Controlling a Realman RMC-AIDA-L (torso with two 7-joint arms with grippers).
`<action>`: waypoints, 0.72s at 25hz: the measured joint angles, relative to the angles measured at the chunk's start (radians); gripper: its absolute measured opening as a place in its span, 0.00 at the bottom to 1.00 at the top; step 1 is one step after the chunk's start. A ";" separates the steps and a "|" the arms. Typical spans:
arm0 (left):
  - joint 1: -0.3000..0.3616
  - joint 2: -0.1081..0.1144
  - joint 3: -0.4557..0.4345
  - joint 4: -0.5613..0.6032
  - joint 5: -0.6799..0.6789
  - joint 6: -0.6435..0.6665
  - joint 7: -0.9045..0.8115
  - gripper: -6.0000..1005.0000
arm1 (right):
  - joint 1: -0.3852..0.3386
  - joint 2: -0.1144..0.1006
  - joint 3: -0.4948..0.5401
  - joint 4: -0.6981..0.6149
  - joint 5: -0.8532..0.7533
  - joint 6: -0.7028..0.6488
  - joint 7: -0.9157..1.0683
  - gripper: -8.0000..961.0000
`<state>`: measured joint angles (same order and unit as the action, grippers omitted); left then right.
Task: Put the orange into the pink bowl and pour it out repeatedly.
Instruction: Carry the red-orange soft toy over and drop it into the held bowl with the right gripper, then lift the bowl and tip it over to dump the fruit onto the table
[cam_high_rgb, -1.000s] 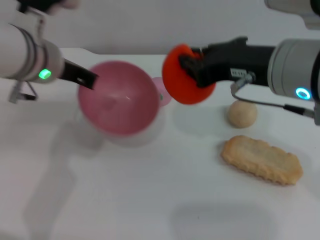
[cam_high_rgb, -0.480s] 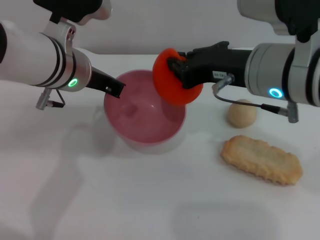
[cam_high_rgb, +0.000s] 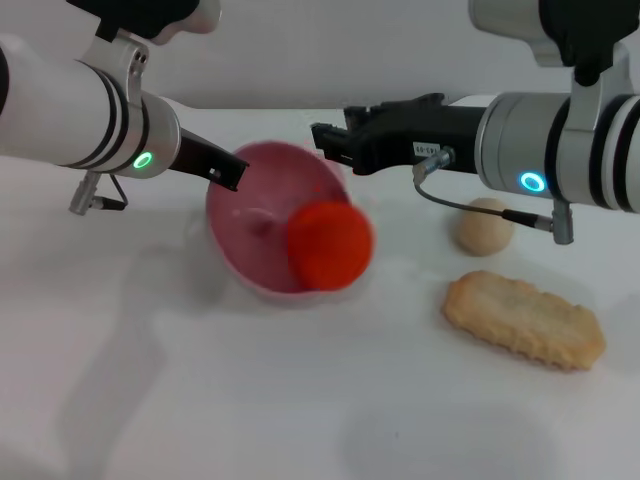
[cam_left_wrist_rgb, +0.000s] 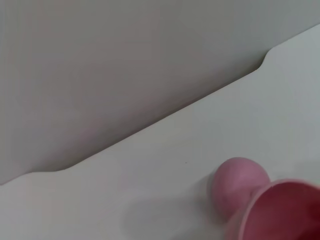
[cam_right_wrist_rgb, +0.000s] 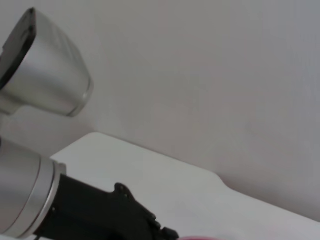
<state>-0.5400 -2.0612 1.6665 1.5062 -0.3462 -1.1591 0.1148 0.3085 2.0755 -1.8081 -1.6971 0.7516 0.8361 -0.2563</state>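
The pink bowl (cam_high_rgb: 250, 205) is held up above the table's middle, tipped a little toward me. The orange (cam_high_rgb: 330, 245) lies inside it against the near right wall. My left gripper (cam_high_rgb: 230, 173) is shut on the bowl's left rim. My right gripper (cam_high_rgb: 330, 138) is open and empty, just above the bowl's far right rim. The left wrist view shows part of the bowl's rim (cam_left_wrist_rgb: 280, 210). The right wrist view shows my left arm (cam_right_wrist_rgb: 75, 210), the wall, the table top and a sliver of the bowl.
A beige ball (cam_high_rgb: 485, 225) and a long biscuit-shaped bread (cam_high_rgb: 525, 320) lie right of the bowl. A small pink ball (cam_left_wrist_rgb: 239, 182) sits right behind the bowl, hidden in the head view. The table's back edge (cam_left_wrist_rgb: 150, 130) runs along a grey wall.
My right gripper carried the orange over the bowl, opened, and the orange dropped in. My left gripper moved the bowl to the right and lowered it.
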 joint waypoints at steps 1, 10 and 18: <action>0.000 0.000 0.000 -0.001 0.000 0.000 0.001 0.05 | 0.000 0.000 0.002 0.000 0.000 -0.003 0.001 0.19; 0.006 0.002 0.012 0.004 0.016 0.007 0.043 0.05 | -0.083 -0.001 0.106 -0.040 0.010 0.002 0.013 0.60; 0.057 -0.001 0.219 0.091 0.305 0.012 0.103 0.05 | -0.219 0.001 0.370 0.010 0.195 0.101 -0.089 0.60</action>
<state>-0.4834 -2.0617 1.8858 1.5971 -0.0412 -1.1468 0.2181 0.0893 2.0767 -1.4384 -1.6871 0.9468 0.9368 -0.3455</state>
